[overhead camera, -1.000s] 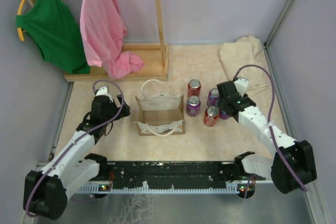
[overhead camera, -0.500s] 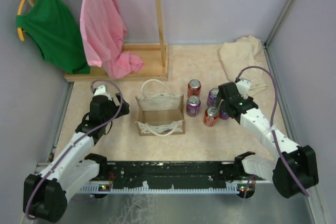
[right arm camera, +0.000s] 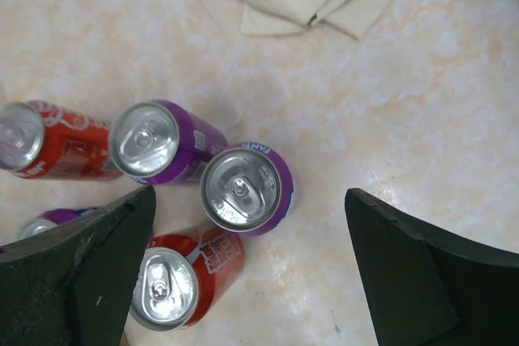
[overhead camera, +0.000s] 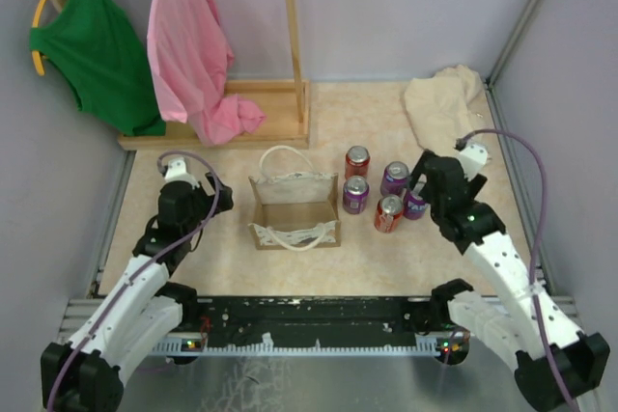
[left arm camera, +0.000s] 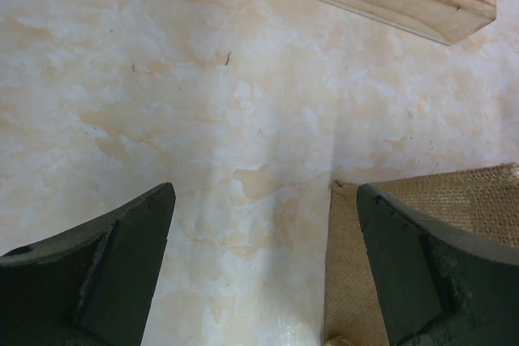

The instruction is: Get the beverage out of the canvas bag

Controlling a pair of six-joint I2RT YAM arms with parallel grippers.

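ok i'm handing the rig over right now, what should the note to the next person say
Left end effector: open, empty, low beside the bag's left end.
Right end effector: open, empty, above the cans.
Bag: upright, no can visible inside from the top view.
Cans: five, standing on the table right of the bag.
Done: all cans appear to be out.
Left: probably nothing; confirm the bag is empty.

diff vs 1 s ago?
Right gripper backed off to the right; its jaws stand open above the purple can. Left gripper drifted slightly left, away from the canvas bag. Bag and all five cans stayed put.
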